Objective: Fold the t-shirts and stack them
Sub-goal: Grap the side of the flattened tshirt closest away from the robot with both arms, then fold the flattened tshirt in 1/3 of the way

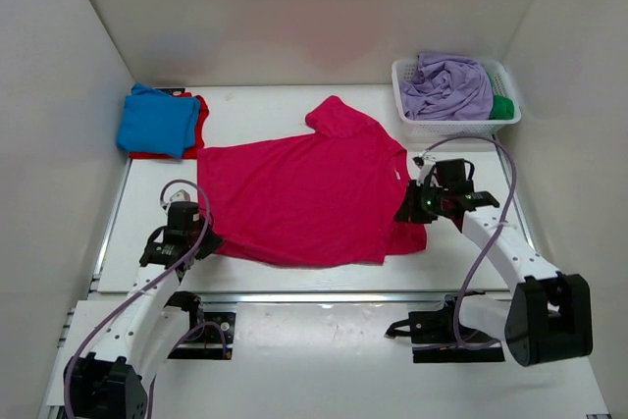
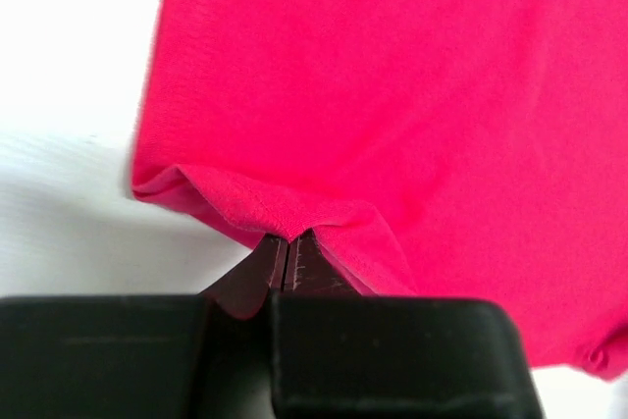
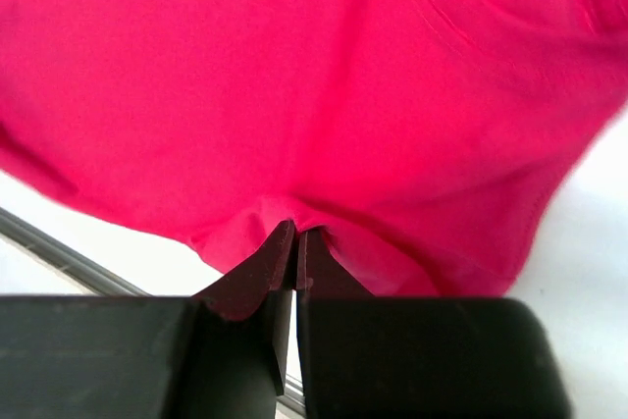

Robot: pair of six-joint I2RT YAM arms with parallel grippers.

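The crimson-pink t-shirt lies spread over the middle of the table. The left gripper is clamped tight on its near-left edge and the right gripper on its right edge. In the far-left corner, the blue t-shirt sits folded on the red t-shirt.

Soft cloth, hard plastic
The pink t-shirt is soft, matt cloth. At two o'clock the basket is smooth white plastic. The table looks smooth.
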